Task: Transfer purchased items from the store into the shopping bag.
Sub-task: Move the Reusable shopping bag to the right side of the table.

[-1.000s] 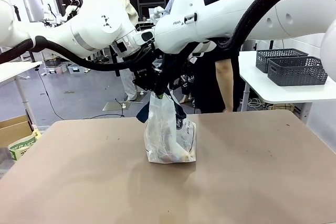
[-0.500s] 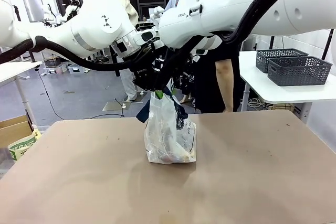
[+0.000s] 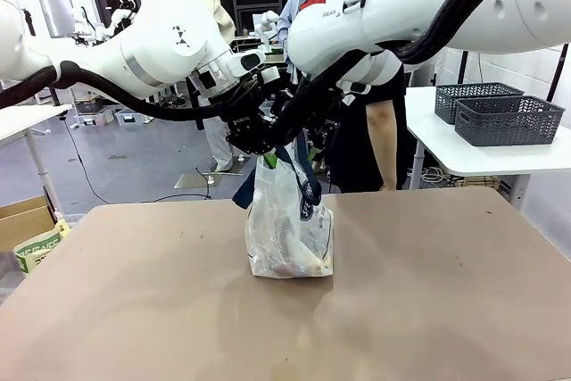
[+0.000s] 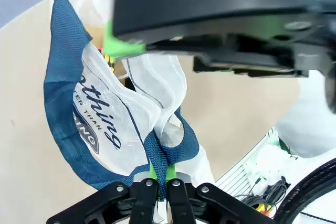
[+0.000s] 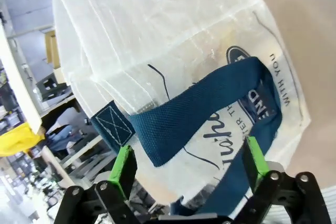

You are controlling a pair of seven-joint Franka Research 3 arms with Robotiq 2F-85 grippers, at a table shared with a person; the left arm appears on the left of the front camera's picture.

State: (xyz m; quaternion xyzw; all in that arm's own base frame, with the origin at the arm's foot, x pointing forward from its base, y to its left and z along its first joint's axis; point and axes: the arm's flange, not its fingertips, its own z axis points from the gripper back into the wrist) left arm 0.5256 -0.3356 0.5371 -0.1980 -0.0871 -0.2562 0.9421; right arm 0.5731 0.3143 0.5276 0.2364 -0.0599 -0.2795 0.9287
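The shopping bag is translucent white plastic with navy woven handles and navy lettering. Both tools are black with bright green pads, on glossy white arms. The worktop is plain tan, and two dark grey openwork baskets sit on a white side table.

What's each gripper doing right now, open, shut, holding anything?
Left gripper: shut on the shopping bag handle.
Right gripper: open, fingers either side of the other handle, holding nothing.
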